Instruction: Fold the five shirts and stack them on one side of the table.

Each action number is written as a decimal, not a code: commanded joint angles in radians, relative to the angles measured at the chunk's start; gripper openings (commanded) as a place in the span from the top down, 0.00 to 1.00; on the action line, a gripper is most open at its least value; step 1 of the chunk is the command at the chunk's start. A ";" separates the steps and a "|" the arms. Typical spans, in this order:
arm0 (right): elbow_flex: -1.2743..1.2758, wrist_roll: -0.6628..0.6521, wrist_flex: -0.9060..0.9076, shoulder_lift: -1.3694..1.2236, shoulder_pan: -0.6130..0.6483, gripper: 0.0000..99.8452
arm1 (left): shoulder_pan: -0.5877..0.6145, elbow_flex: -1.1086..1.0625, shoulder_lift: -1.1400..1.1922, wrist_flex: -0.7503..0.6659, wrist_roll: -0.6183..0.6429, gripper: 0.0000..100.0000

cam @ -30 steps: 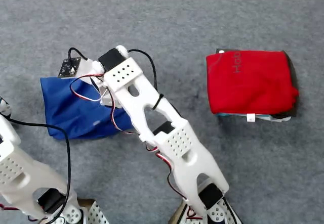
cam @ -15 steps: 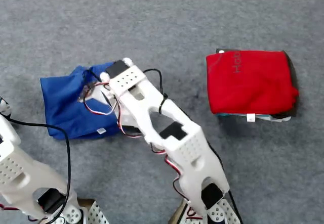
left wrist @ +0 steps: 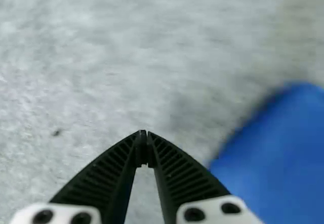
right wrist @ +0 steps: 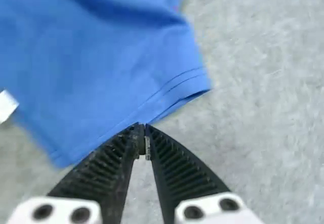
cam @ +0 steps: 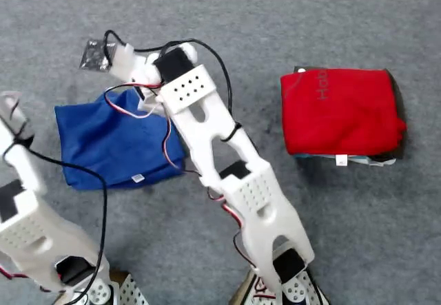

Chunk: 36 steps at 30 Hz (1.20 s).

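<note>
Blue shirt (cam: 103, 150) lies left of centre on the grey tabletop (cam: 241, 36), folded to a rough rectangle with one loose hem corner. The stack sits well apart on the right, red shirt (cam: 341, 112) on top, with dark and pale edges showing beneath; the count under it is unclear. Right tool (right wrist: 142, 129) hangs over the blue shirt's hem edge, jaws together, holding nothing. Left tool (left wrist: 142, 134) is over bare tabletop just beside the blue cloth, jaws also together and empty. The folding of the blue shirt looks about finished, so smoothing and squaring it up seems the step in hand. Next move likely calls for opening the jaws, pinching through all layers at an edge, and carrying it flat onto the red shirt.
</note>
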<state>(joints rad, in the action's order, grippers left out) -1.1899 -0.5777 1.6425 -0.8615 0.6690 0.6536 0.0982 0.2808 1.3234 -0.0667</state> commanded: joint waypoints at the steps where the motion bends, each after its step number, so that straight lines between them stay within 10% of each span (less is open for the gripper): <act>1: -0.142 0.081 -0.017 -0.067 -0.087 1.00 | -0.133 0.078 -0.130 0.069 -0.005 0.98; 19: -0.245 0.166 0.002 -0.257 -0.200 1.00 | -0.143 0.000 0.199 -0.402 0.049 0.98; 36: -0.366 0.158 -0.114 -0.275 -0.022 1.00 | -0.054 0.404 0.426 -0.160 0.052 0.98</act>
<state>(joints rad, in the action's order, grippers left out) -1.5044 -0.4196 1.5704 -1.1423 0.5616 0.5846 0.4434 0.7165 1.1408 -0.0146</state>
